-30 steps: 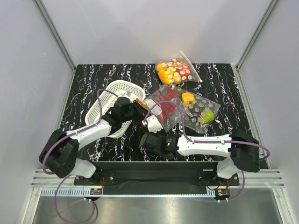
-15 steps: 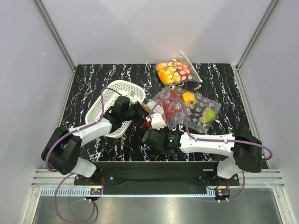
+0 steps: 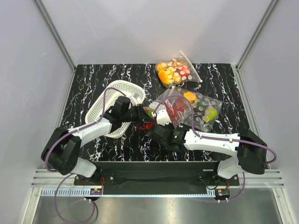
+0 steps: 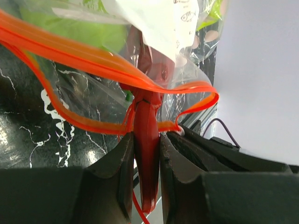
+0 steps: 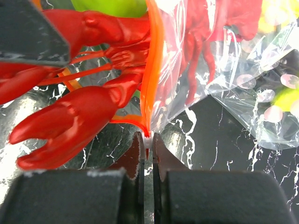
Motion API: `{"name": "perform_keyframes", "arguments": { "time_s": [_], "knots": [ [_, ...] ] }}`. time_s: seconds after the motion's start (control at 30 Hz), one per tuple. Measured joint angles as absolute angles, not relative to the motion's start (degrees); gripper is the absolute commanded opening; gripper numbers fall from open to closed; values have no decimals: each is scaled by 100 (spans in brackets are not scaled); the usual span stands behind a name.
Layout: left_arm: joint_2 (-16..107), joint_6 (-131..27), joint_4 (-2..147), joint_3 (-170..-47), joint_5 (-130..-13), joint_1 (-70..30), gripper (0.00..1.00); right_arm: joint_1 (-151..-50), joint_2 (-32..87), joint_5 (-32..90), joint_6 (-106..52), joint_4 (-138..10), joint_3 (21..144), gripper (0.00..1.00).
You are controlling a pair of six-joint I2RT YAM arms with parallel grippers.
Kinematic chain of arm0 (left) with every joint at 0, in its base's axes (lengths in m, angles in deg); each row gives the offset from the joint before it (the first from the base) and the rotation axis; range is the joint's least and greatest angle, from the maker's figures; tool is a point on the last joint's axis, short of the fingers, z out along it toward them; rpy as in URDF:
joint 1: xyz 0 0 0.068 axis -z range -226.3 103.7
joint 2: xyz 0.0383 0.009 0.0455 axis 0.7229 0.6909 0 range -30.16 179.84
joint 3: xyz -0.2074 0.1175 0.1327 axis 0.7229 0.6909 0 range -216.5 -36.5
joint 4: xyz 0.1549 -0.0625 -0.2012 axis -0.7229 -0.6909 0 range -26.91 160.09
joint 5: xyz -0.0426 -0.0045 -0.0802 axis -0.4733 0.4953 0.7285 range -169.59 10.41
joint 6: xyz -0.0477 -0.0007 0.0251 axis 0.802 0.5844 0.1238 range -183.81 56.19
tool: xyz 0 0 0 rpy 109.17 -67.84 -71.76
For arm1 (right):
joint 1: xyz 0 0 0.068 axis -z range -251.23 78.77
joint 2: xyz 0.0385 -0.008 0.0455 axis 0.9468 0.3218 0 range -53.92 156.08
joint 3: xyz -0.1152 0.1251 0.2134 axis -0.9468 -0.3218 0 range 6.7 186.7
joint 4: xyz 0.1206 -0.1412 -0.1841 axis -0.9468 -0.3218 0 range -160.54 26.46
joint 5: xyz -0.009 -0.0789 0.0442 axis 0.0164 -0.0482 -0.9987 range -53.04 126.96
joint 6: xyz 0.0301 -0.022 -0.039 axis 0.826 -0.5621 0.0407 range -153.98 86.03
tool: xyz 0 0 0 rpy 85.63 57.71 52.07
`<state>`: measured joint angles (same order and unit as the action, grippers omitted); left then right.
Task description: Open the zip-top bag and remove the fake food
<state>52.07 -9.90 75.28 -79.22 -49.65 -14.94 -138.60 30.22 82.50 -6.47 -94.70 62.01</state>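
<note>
The zip-top bag lies crumpled at mid-table, its orange-red zip strip gaping open. A red plastic lobster sticks half out of the mouth, with a green apple behind it inside the bag. My left gripper is shut on a narrow red part of the lobster just outside the mouth. My right gripper is shut on the end of the zip strip, pinching its white tip. In the top view the two grippers meet at the bag's left end. No chili pepper shows.
A white mesh basket sits left of the bag, under my left arm. Two polka-dotted bags of fruit lie nearby, one at the back and one right of the zip-top bag. Grey walls close in the black marbled table.
Both grippers have shifted slightly with their holds kept. The bag has bunched up toward the right polka-dotted bag, and more of the lobster is outside the mouth.
</note>
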Motion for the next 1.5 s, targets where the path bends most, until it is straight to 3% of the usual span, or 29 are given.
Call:
{"name": "perform_keyframes", "arguments": {
  "time_s": [1.0, 1.5],
  "knots": [
    [4252, -2229, 5113, -8449, -4701, -1953, 0, -13498, 3027, 8230, -778, -9317, 5954, 0],
    [4167, -1724, 5308, -8446, -4380, -2152, 0, -13491, 3055, 8084, -861, -9011, 5950, 0]
  ]
}}
